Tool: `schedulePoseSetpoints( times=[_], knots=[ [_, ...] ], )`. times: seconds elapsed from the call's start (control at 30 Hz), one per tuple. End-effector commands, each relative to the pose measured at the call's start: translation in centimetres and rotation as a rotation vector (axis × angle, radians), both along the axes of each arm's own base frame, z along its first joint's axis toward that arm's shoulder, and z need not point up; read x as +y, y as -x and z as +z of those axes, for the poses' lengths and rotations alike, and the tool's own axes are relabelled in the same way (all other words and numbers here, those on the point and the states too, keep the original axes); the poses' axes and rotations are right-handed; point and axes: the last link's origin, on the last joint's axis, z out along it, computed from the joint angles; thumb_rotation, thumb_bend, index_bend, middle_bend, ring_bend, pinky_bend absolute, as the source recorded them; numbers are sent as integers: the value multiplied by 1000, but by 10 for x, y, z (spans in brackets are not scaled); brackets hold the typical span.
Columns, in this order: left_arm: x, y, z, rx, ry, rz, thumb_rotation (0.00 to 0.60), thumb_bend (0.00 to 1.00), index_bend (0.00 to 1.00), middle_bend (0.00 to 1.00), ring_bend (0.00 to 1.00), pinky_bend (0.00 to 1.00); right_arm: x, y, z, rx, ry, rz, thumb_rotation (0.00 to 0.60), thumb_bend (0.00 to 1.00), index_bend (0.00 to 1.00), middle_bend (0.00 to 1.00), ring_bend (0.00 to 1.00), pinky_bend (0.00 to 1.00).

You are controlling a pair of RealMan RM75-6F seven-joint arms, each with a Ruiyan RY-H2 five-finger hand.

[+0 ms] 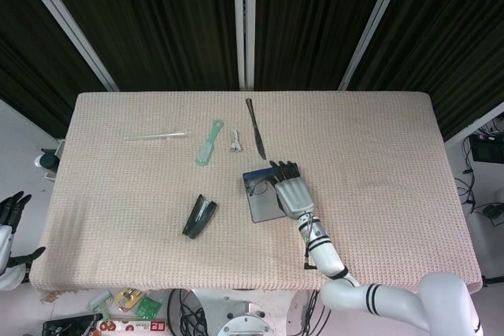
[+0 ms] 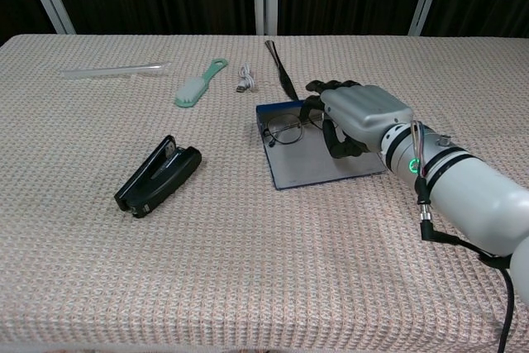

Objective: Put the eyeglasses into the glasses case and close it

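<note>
Here, from the head view, the right hand lies over the right half of the flat blue glasses case, near the middle of the bench. The eyeglasses rest on the case's upper left part, just at the fingertips. The left hand hangs off the bench's left edge, fingers apart and holding nothing. Around the case lie a black stapler, a green brush, a dark knife, a small white cable and a clear tube.

In the chest view, the right hand shows curled fingers reaching the right rim of the eyeglasses, which lie on the open glasses case. Whether the fingers truly clamp the frame or merely touch it, I cannot tell. The stapler and brush stand well apart from the work, but the knife lies just behind the case.

The step in hand looks like seating the eyeglasses in the case. Next, the frame likely needs settling squarely inside, then the cover folding over, without dragging the light case across the cloth.
</note>
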Motion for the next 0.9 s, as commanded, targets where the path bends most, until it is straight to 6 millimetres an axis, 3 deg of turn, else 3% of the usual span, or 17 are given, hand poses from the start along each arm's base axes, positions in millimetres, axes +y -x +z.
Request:
schedulePoseSetpoints(
  times=[0.03,0.27,0.5,0.77,0.87,0.9],
  knots=[
    [0,0,0,0,0,1,600,107,49,30,44,191,-1,-1,-2,-4,-3,-4,600,813,227,0,0,0],
    [0,1,0,-3,1,3,600,108,49,30,45,191,2,1,-4,-8,-15,-13,600,814,106,0,0,0],
    [-2,2,-1,-5,4,3,600,107,48,30,45,191,7,5,3,-36,-21,-21,600,813,101,0,0,0],
    [-3,1,-2,-5,7,1,600,107,49,30,44,192,20,19,24,-58,-15,-7,600,806,122,0,0,0],
    [-3,0,-2,-4,8,-1,600,108,49,30,44,191,29,27,35,-44,-17,18,600,769,118,0,0,0],
    [-3,0,-2,-4,9,-2,600,108,48,30,44,192,31,30,38,-29,-18,26,600,694,92,0,0,0]
  ],
)
